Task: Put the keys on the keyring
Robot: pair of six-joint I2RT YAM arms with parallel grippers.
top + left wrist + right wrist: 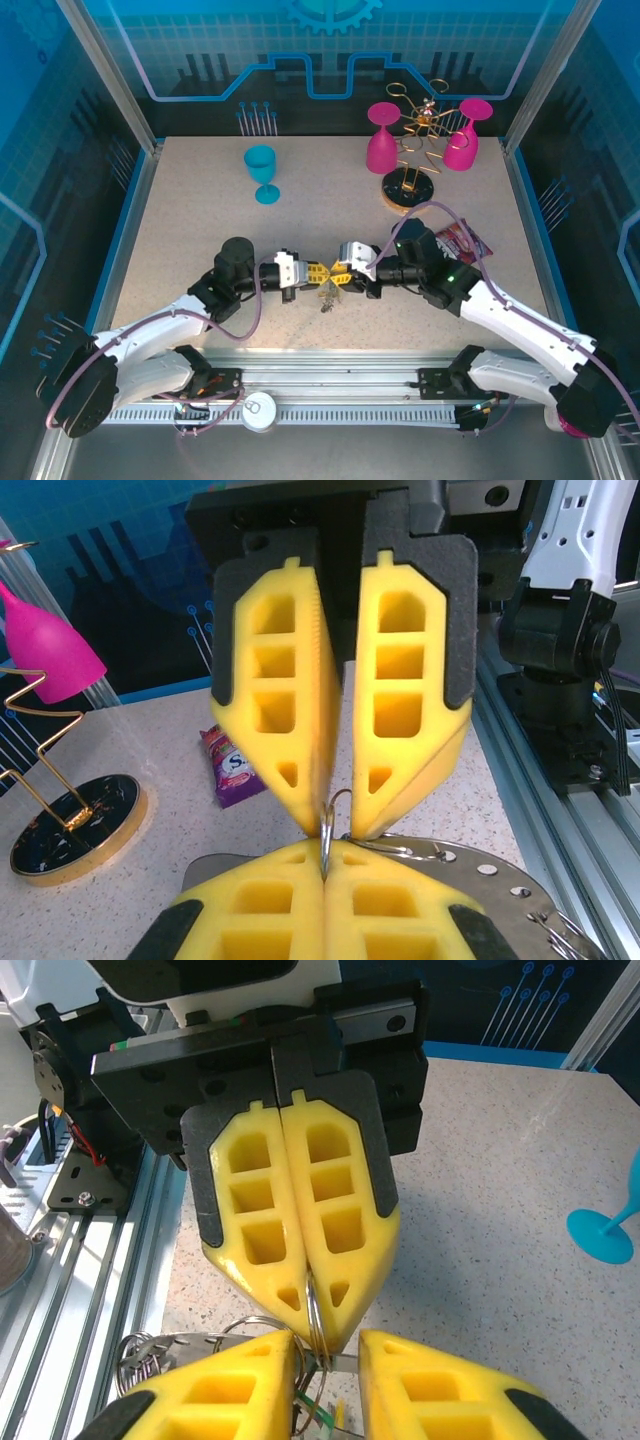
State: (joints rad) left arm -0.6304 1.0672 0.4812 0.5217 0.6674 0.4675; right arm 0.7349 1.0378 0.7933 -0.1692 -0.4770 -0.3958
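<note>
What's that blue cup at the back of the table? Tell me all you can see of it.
The blue goblet looks like turquoise plastic: open bowl, short stem, round foot. It stands upright on the speckled table, back left, alone; only the table touches it. Nothing shows inside.

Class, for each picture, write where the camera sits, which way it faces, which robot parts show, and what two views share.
Top view: above and behind the bases, looking down on the table; both arms show, left gripper and right gripper tip to tip.
Left wrist: on the left arm, facing the right gripper and the gold rack; own fingers below.
Right wrist: on the right arm, facing the left gripper and the blue goblet; own fingers below.
Shared: both wrist views show the wire ring.
</note>
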